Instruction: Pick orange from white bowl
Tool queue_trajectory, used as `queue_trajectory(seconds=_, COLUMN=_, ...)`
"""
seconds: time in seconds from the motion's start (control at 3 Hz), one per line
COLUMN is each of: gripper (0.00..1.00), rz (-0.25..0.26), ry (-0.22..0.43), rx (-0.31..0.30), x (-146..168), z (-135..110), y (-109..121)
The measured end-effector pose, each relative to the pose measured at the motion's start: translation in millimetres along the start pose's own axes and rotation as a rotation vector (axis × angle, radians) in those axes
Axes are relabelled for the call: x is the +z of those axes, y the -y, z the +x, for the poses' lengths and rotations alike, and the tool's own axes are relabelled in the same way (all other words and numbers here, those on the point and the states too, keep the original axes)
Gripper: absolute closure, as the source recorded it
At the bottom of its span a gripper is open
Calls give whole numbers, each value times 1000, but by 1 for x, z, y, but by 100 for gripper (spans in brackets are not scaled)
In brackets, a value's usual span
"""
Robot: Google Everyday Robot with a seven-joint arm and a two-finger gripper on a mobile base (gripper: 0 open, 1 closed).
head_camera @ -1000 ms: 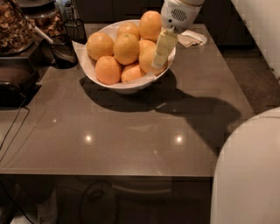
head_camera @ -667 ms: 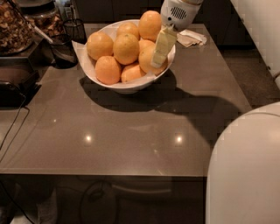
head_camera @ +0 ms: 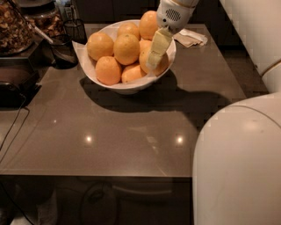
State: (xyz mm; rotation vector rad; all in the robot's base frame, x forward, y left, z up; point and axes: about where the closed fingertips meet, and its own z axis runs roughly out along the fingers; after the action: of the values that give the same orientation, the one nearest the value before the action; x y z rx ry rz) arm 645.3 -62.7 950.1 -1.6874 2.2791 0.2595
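Note:
The white bowl point(head_camera: 131, 86) stands at the back middle of the grey table point(head_camera: 131, 132), heaped with several oranges. A large yellowish orange point(head_camera: 127, 48) sits in the middle of the heap. My gripper point(head_camera: 152, 64) reaches down from its white wrist point(head_camera: 174, 13) into the right side of the bowl. Its pale tip lies against an orange point(head_camera: 165, 64) next to the right rim. A higher orange point(head_camera: 148, 24) sits just left of the wrist.
A small dark glass cup point(head_camera: 65, 51) and a mesh holder point(head_camera: 75, 29) stand left of the bowl. Jars point(head_camera: 15, 26) and a black device point(head_camera: 13, 83) with cables fill the left. A crumpled napkin point(head_camera: 191, 38) lies at the back right. My white body point(head_camera: 239, 162) fills the lower right.
The gripper has stayed at the right side of the bowl, shifting only slightly left. My white body in the foreground has spread further left. The oranges have not moved.

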Motion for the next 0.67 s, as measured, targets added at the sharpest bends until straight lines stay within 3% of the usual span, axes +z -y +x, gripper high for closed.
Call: queue_trajectory(seconds=0.67, gripper=26, rz=-35, ry=-10, rx=49, x=18, z=5, y=6)
